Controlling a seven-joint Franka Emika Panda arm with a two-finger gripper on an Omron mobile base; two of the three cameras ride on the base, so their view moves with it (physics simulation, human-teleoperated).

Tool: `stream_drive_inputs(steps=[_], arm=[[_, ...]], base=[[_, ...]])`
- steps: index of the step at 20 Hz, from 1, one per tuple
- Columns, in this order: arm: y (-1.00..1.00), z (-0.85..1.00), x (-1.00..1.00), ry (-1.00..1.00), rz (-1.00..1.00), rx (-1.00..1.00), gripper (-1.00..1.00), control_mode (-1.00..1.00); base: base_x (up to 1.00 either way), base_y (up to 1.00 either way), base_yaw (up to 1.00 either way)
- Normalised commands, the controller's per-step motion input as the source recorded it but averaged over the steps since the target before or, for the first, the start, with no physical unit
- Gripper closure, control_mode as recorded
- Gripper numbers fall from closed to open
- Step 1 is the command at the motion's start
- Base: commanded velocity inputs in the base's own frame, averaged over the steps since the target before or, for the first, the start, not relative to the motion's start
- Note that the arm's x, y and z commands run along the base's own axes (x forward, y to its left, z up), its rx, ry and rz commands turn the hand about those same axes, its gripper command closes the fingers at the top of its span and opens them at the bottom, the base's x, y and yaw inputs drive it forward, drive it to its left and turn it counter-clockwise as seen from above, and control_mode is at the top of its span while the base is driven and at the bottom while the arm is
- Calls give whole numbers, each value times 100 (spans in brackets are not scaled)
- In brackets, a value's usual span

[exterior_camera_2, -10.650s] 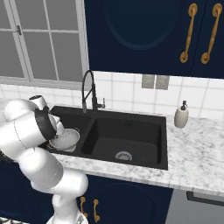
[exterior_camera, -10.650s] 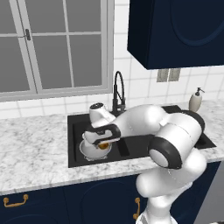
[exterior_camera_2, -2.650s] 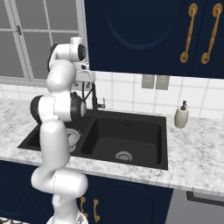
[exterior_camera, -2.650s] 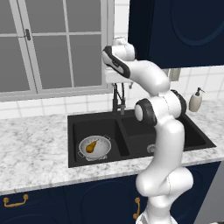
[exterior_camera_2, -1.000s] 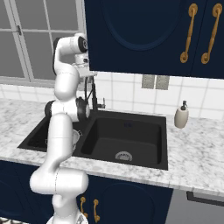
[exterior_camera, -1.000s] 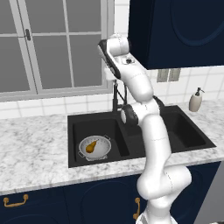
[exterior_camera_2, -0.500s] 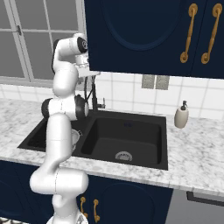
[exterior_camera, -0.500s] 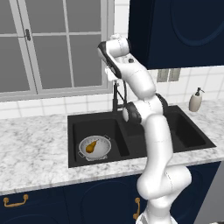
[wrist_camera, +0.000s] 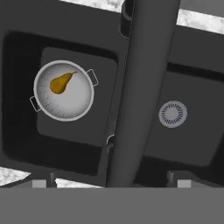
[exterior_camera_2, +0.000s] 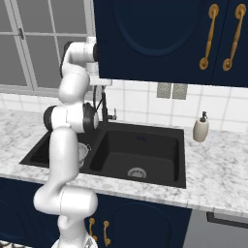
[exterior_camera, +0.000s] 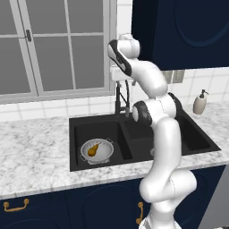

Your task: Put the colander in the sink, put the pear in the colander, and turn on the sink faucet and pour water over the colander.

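Compared with the views from a few seconds back: arm drawn up out of the left basin and raised over the sink faucet (exterior_camera: 123, 96), wrist now high at centre of the left base view, beside the cabinet's lower left edge. Over the last second, only a slight shift of the upper links. Meaning for the task: colander and pear steps judged complete; faucet step not yet done, no water visible.

Gripper (wrist_camera: 112, 186): released, fingers spread wide at the bottom edge of the hand view, nothing between them; faucet neck running up the middle of that view, from between the fingers to the top edge.

Colander (wrist_camera: 64, 90): round, silvery-white, perforated, two small side handles, seated upright in the left basin of the sink (exterior_camera: 197, 138), upper left of the hand view. Pear (wrist_camera: 60, 82): orange-yellow, lying on its side inside the colander, narrow neck toward upper right. Spout not yet over the colander, as far as can be told.
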Motion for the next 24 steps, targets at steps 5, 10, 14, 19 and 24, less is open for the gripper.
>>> stream_drive_inputs(steps=[5, 10, 14, 19, 24], arm=[[3, -32, 1, -29, 11, 8, -100, -100], [27, -36, 1, -3, 1, 0, -100, -100], [46, -17, 0, 1, 0, 0, -100, -100], [49, -17, 8, 1, 0, 0, -100, -100], [50, -17, 21, 1, 0, 0, -100, -100]], base=[[0, 0, 0], [0, 0, 0], [0, 0, 0], [0, 0, 0], [0, 0, 0]])
